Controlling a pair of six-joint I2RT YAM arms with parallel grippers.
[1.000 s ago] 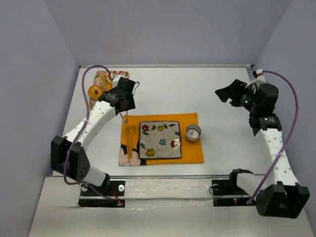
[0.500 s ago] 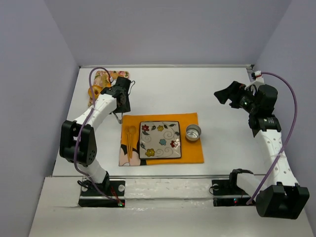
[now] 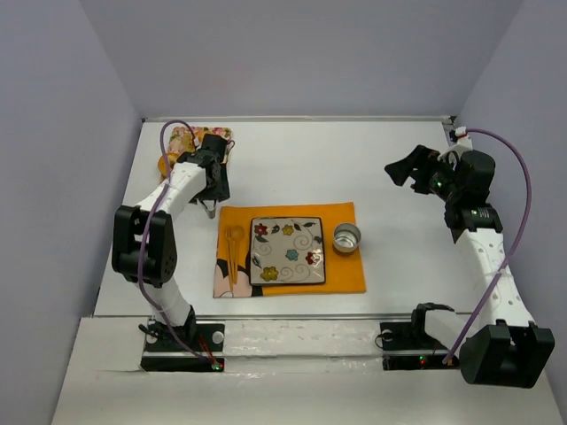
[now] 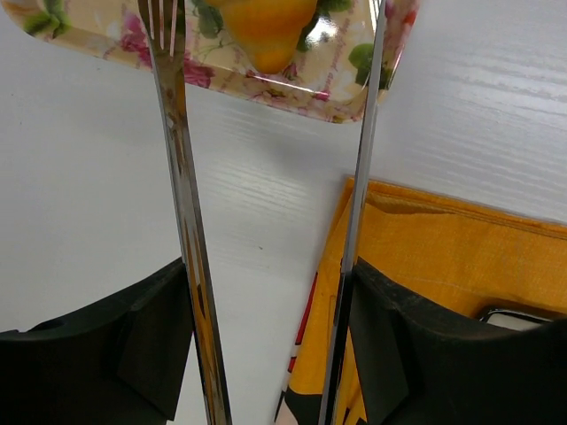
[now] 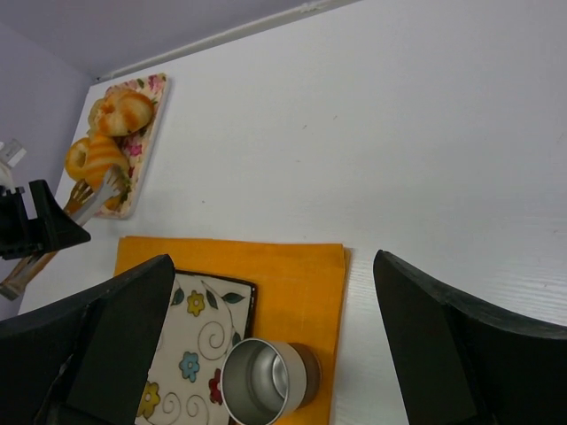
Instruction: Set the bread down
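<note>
- While the left wrist view crops the golden-orange ridged bread (image 4: pixel 266 22) on the flowered tray (image 4: pixel 301 93), the left gripper (image 4: pixel 270 266) hovers short of it, parted, empty.
- Right wrist view: whole bread (image 5: pixel 108 158); right gripper (image 5: pixel 273 266) gapes, empty.

Robot lab test cell. Plain lilac walls (image 3: pixel 62 133) box in a white surface (image 3: pixel 354 168); left arm (image 3: pixel 177 190) and right arm (image 3: pixel 485 243), cabled, bolted at its near edge. Staged setting: orange placemat (image 3: pixel 341 270), floral plate (image 3: pixel 299 267), steel cup (image 3: pixel 346 237).
</note>
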